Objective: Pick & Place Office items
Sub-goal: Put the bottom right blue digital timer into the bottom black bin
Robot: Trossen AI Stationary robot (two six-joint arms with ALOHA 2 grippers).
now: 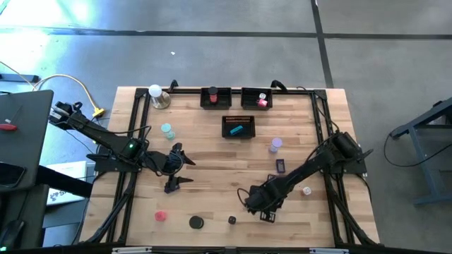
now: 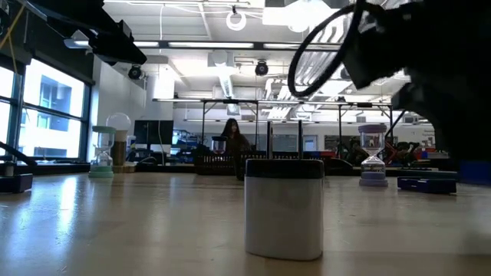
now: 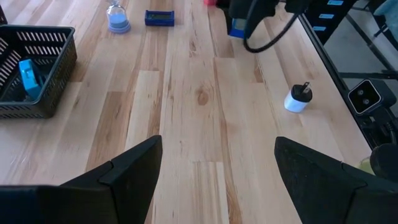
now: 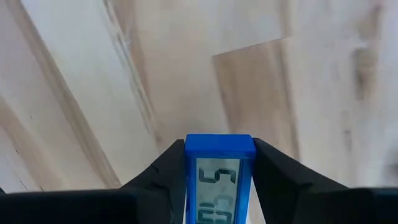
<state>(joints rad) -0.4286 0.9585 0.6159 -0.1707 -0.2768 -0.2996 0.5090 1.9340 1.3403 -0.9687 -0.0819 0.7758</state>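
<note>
My right gripper (image 1: 256,201) (image 4: 219,163) hovers near the table's near edge, shut on a blue digital timer (image 4: 219,168) with a grey display. My left gripper (image 1: 175,168) (image 3: 217,168) is open over bare boards left of the middle and touches nothing. Loose on the table stand a teal hourglass (image 1: 167,130), a lavender hourglass (image 1: 275,144) (image 3: 117,18), a dark blue block (image 1: 280,166) (image 3: 159,17), a white cylinder with a black cap (image 1: 306,190) (image 2: 284,207), a red piece (image 1: 161,215), a black disc (image 1: 196,222) and a tiny white-topped piece (image 1: 232,220). My right gripper pinches the blue timer between its two fingers, one pad on each long side edge (image 4: 188,171), with the display facing the wrist camera. The timer's free end sticks out past the fingertips. Only table boards show beyond it, and it looks lifted clear.
Three black mesh trays sit toward the far edge: two at the rim (image 1: 216,97) (image 1: 256,97), each holding a red piece, and one nearer the middle (image 1: 238,127) (image 3: 37,68) holding a blue item. A white ball on a metal base (image 1: 157,95) stands far left. A person sits in the room behind (image 2: 230,138).
</note>
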